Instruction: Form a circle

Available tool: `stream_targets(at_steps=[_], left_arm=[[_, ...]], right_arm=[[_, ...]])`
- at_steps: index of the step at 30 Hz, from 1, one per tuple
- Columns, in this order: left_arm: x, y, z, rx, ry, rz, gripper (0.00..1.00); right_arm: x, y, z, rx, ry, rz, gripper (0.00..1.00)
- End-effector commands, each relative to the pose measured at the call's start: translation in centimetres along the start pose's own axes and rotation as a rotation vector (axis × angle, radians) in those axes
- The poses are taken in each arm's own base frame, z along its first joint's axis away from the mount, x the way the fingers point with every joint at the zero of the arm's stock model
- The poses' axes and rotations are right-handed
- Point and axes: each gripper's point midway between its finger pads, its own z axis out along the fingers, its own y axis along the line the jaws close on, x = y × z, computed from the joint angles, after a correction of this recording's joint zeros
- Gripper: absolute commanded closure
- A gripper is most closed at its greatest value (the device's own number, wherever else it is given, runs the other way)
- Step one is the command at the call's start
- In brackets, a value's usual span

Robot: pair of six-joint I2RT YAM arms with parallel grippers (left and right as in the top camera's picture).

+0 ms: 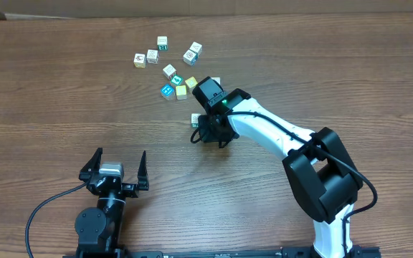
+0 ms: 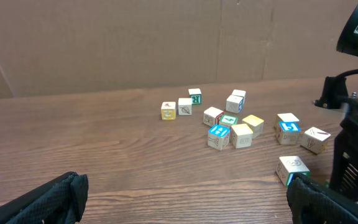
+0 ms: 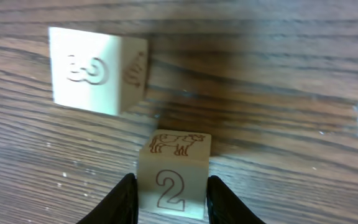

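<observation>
The right gripper (image 3: pixel 171 180) has its fingers closed against both sides of a whitish cube marked 2 (image 3: pixel 174 171), just right of the loose scatter of cubes (image 1: pixel 169 71). A small cluster with a blue-faced cube (image 2: pixel 288 129) lies within that scatter. The left gripper (image 1: pixel 120 153), well apart from the scatter, gapes wide and holds nothing.

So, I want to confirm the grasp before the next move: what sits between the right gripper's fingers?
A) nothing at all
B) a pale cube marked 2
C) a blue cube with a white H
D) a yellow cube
B: the right wrist view shows the right gripper with a finger pressed against each side of the pale cube marked 2, which has an animal drawing on top.
</observation>
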Motion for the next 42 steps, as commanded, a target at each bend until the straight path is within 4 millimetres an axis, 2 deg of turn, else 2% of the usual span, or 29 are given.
stream_targets(at_steps=[1,23,31,42], left_arm=[[0.0,0.0,0.0,-0.002,-0.006,0.013,0.01],[0.0,0.0,0.0,-0.002,-0.006,0.013,0.00],[0.0,0.0,0.0,-0.002,-0.006,0.013,0.01],[0.0,0.0,0.0,-0.002,-0.006,0.013,0.01]], right_arm=[[-0.1,0.9,-0.7,-0.026,-0.021,-0.013,0.67],[-0.9,0.9,-0.7,-0.019,-0.057,0.016,0.68],[-0.6,0.6,0.7,-0.006,-0.037,0.043,0.69],[-0.9,0.7,0.8,-0.010,-0.049,0.043,0.69]])
